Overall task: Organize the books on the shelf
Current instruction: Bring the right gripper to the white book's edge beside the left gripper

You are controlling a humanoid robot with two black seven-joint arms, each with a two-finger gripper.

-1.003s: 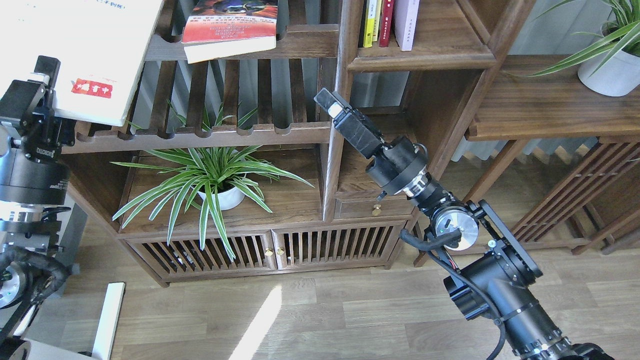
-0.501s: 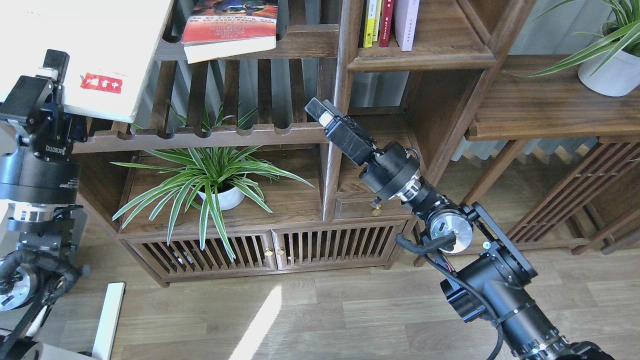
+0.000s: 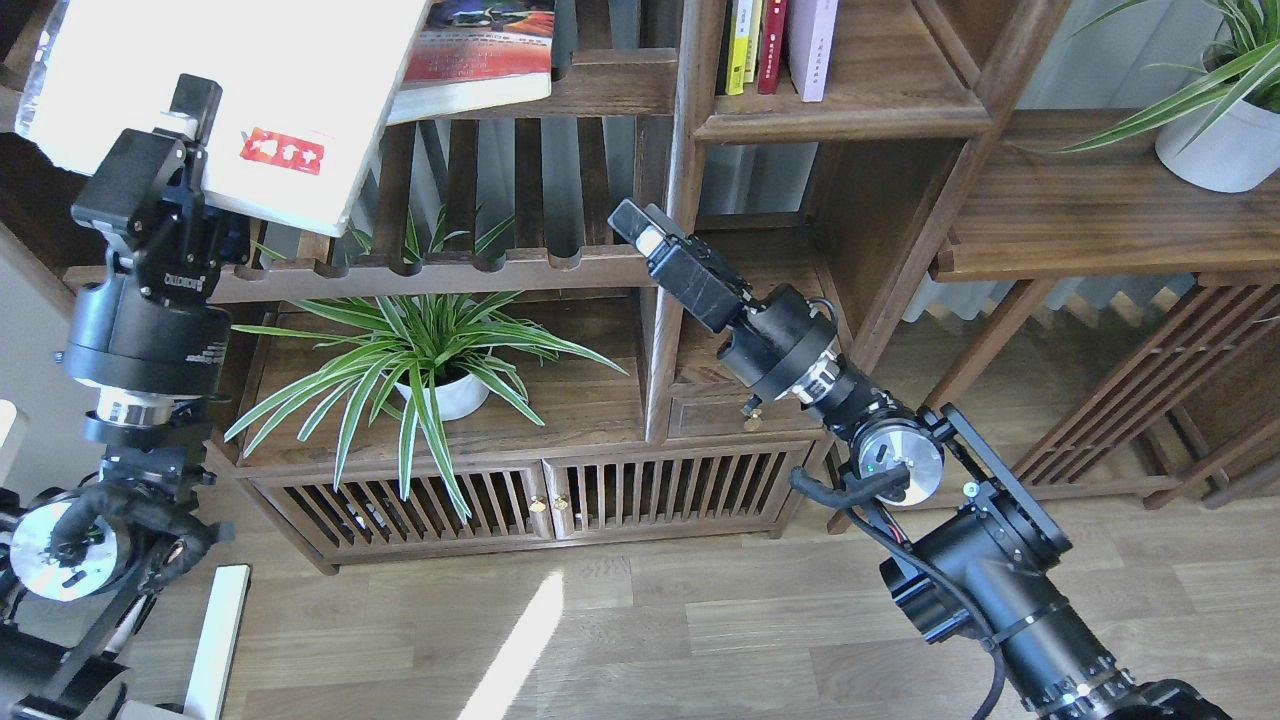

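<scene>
Books are spread over the upper part of the dark wooden bookcase. A large white book with a red label near its lower edge is held up at the top left, tilted, its lower edge gripped by the fingers of the left gripper, which close on it from below. This book overlaps the left part of a red-orange book that lies flat on a slatted rack behind it, its pale page edge facing forward. To the right, on the solid-plank shelf, four slim books stand upright side by side at the shelf's left end: a yellow book, another thin yellow one just beside it, a red book and a pale lilac book. The right gripper hangs lower, in front of the bookcase's upright post, empty; its fingers are seen nearly end-on and I cannot tell whether they are open or closed. Below the racks a striped green plant in a white pot sits on a lower board, and another potted plant stands on the side desk at right.
</scene>
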